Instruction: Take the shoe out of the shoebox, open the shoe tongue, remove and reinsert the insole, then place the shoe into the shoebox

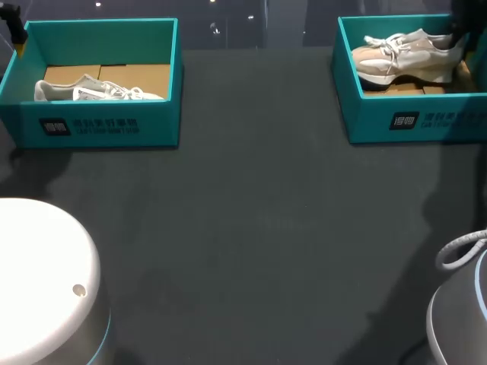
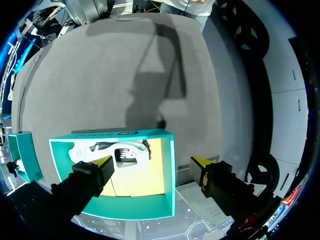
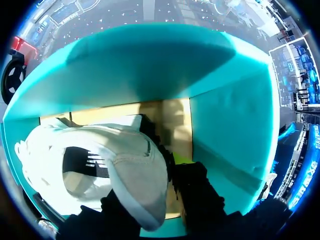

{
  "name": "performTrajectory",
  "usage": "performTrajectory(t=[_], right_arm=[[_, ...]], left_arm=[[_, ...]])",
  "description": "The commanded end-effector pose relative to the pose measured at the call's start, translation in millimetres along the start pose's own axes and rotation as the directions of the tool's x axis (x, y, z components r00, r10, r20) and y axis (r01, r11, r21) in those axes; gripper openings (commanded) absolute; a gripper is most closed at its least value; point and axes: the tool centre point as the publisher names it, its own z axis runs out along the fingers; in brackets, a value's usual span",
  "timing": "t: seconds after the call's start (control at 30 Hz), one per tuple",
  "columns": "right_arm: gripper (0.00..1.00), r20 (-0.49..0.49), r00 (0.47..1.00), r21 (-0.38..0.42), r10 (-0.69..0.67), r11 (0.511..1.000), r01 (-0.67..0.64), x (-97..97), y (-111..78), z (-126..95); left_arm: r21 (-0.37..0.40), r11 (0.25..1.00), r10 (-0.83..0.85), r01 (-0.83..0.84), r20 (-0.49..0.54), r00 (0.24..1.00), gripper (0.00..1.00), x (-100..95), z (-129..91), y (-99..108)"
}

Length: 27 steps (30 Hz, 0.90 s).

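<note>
Left shoe (image 1: 91, 91) lies in the left shoebox (image 1: 99, 125), along its front wall, at the far side of the desk (image 1: 259, 228). The left pincer (image 2: 152, 162) hangs above that box, spread wide. The right shoe (image 1: 403, 57) rests in the right shoebox (image 1: 411, 122), with the right pincer (image 3: 160, 195) at its heel; it is pinching the heel.

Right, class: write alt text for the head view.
On a dark grey table, the left teal cardboard shoebox holds a grey-white laced trainer and the right teal cardboard shoebox a beige-white laced trainer.
</note>
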Motion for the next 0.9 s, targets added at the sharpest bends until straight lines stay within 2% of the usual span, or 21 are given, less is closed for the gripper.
performTrajectory(t=[0.03, 0.37, 0.53, 0.9], right_arm=[[0.0, 0.015, 1.0, -0.01, 0.013, 1.0, -0.013, -1.8, -4.9, -16], [0.0, 0.107, 0.994, -0.073, 0.027, 0.997, -0.019, -5.3, -6.2, -69], [0.0, 0.123, 0.992, -0.093, 0.039, 0.995, -0.028, -8.0, -10.6, -93], [0.0, 0.203, 0.975, -0.105, 0.093, 0.992, -0.073, -19.4, -10.4, -121]], left_arm=[[-0.001, 1.0, 0.001, -0.001, -0.002, 1.0, 1.0, 0.3, -1, 0], [-0.001, 1.0, 0.001, -0.001, -0.002, 1.0, 1.0, 0.3, -1, 0], [-0.001, 1.0, 0.001, -0.001, -0.002, 1.0, 1.0, 0.3, -1, 0], [-0.001, 1.0, 0.001, -0.001, -0.002, 1.0, 1.0, 0.3, -1, 0]])
